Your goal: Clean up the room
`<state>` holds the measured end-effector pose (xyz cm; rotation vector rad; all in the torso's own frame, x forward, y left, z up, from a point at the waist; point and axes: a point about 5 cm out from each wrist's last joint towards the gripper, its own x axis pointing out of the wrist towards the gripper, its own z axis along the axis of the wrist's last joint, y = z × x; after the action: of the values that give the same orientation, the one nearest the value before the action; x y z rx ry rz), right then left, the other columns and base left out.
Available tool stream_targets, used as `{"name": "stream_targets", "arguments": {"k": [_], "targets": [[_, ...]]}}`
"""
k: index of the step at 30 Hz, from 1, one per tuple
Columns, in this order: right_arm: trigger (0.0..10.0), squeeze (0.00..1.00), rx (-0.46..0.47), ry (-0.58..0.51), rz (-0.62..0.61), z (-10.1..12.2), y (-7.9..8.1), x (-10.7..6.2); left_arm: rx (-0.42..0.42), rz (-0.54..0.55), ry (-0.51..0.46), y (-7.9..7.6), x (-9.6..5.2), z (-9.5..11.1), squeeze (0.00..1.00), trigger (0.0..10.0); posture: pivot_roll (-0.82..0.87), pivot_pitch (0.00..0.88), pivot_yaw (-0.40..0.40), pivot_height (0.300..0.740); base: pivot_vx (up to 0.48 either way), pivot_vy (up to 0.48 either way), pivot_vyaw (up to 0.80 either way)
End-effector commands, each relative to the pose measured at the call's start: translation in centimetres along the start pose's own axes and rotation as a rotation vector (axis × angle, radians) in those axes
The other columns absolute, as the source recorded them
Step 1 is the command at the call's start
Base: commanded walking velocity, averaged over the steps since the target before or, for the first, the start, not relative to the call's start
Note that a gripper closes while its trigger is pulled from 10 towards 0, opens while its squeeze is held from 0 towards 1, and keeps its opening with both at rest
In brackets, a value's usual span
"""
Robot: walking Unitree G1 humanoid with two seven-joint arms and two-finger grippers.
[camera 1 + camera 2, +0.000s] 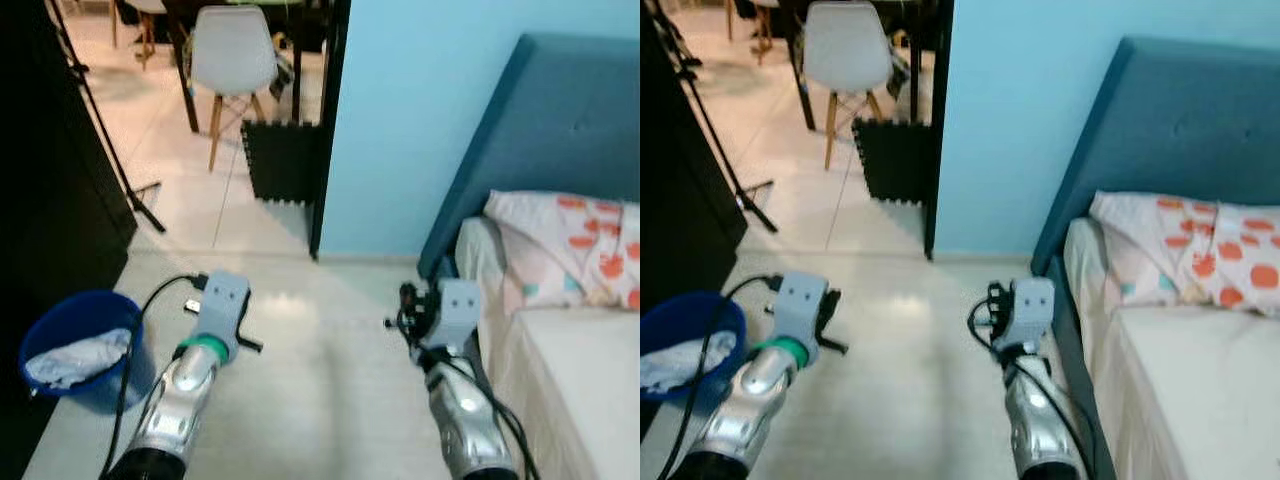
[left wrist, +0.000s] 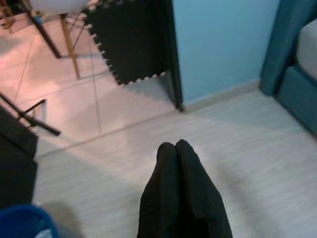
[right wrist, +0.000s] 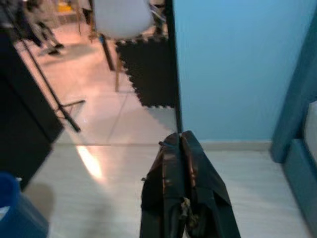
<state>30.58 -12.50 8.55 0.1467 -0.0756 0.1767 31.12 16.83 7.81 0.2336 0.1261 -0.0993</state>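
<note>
Both claws hover closed; blue bin (image 1: 75, 350) beside left claw (image 2: 176, 148).

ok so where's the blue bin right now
The blue bin sits on the floor at the robot's far left, against the dark cabinet and just beside the left gripper, with something white inside it.

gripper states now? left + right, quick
Left gripper: shut, two black fingers pressed together, holding nothing, above the pale floor.
Right gripper: shut, holding nothing.
</note>
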Motion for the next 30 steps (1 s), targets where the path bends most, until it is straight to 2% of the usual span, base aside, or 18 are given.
{"name": "stream_targets", "arguments": {"k": [1,6,15,23,27,30], "targets": [[10.0,0.0,-0.007,0.018,-0.043,-0.4,-1.3,-0.6,-0.007,-0.043,-0.005,-1.3,0.0,0.0,0.0,10.0,0.0,0.0,0.022,0.74,0.435,0.0,0.0],[10.0,0.0,-0.001,0.027,-0.047,-0.6,-1.3,-0.8,-0.007,-0.046,-0.007,-1.3,0.0,0.1,0.0,10.0,0.0,0.0,0.022,0.74,0.435,0.0,-0.08],[10.0,0.0,0.003,0.033,-0.05,-0.8,-1.4,-0.8,-0.011,-0.054,-0.01,-1.5,-0.1,0.0,0.0,10.0,0.0,0.0,0.021,0.74,0.432,0.0,-0.43],[10.0,0.0,0.009,0.046,-0.052,-1.1,-1.4,-1.0,-0.005,-0.107,-0.019,-2.1,-0.3,-0.1,0.0,10.0,0.0,0.0,0.02,0.74,0.416,0.0,-0.59],[10.0,0.0,-0.005,0.136,-0.036,-3.0,-1.7,-1.9,0.007,-0.253,0.051,-3.4,-0.9,-1.7,0.0,10.0,0.0,0.0,0.016,0.74,0.082,0.0,-0.7],[10.0,0.0,-0.03,0.216,-0.02,-4.6,-2.0,-2.7,0.06,-0.237,0.112,-3.1,-1.2,-3.3,0.0,10.0,0.0,0.0,0.015,0.74,0.0,0.0,-0.27]]}}
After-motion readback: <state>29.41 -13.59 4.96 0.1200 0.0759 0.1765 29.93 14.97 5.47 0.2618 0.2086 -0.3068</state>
